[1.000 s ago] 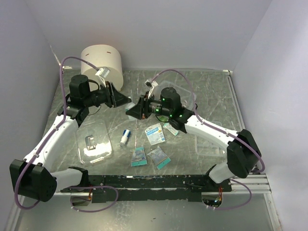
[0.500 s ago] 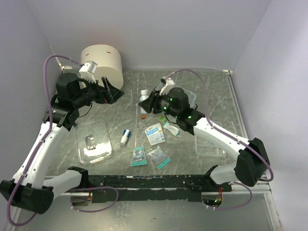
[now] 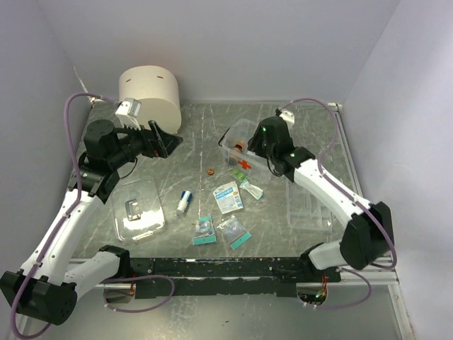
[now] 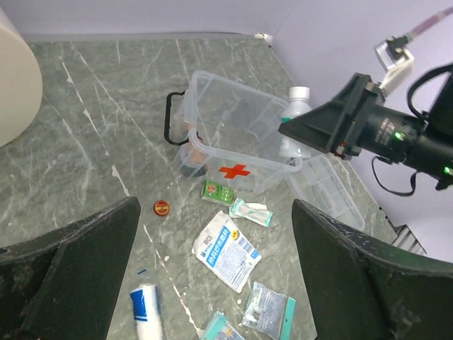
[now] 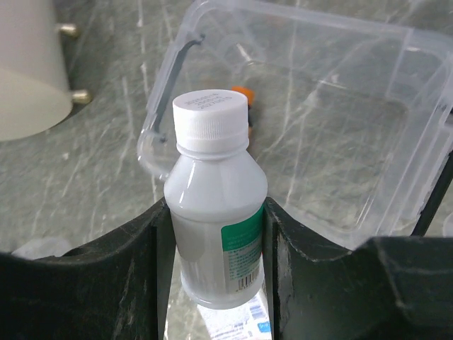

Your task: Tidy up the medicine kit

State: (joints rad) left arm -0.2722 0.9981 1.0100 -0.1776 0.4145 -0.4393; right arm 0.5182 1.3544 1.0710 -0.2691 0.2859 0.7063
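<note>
Table (image 3: 191, 134), grey marbled surface, was inspected from three views.

Kit (image 3: 239, 150): clear box, standing open on the far middle of the table, well to the right of the cylinder (image 3: 148, 93). Its red cross faced the near side. The black handle (image 4: 170, 117) was at its left end. A small orange item (image 5: 241, 93) lay inside near that end.

Right gripper (image 3: 253, 142): both fingers were clamped on a white bottle (image 5: 214, 212), one on each side of its body. The bottle had a white cap and a green label and was roughly upright, at the right end of the kit. Whether it was over the rim or just outside could not be told.

Left gripper (image 3: 165, 139): jaws spread wide, nothing between them, raised off the table just in front of the cylinder and pointing toward the kit.

Loose items lay on the table nearer than the kit:
- an orange cap (image 3: 209, 171)
- a green packet (image 4: 218, 191), just beside the kit's front wall
- a white sachet (image 3: 228, 196)
- a blue-and-white tube (image 3: 185, 201)
- two teal-edged bags (image 3: 204, 230), side by side

A clear lid (image 3: 138, 207) lay flat at the left. A clear tray (image 3: 309, 210) lay at the right, partly under the right arm.
</note>
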